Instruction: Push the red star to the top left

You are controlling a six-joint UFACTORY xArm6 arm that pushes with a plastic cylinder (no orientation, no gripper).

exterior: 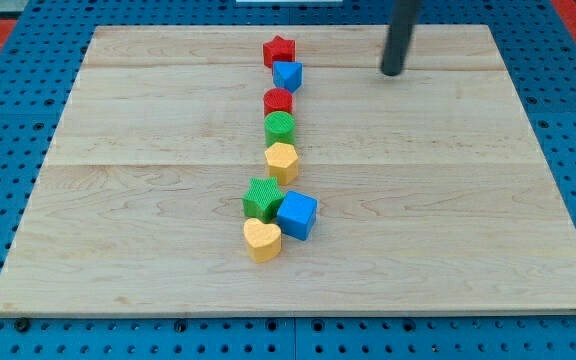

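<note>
well to the view's left of my tip, the red star

Lighting is bright and even across the tabletop. Shadows beneath the blocks are faint and short. I note no glare. Focus is sharp; edges show slight softness.

**Blocks lined up down the middle, tip off to the right**

You see a wooden counter on a blue pegboard. Down its centre runs a line of blocks: the red star nearest the view's top, then a blue block, a red cylinder, a green cylinder, and a yellow block. Below sit a green star, a blue cube and a yellow heart. My tip stands well apart, right of the red star.
</note>
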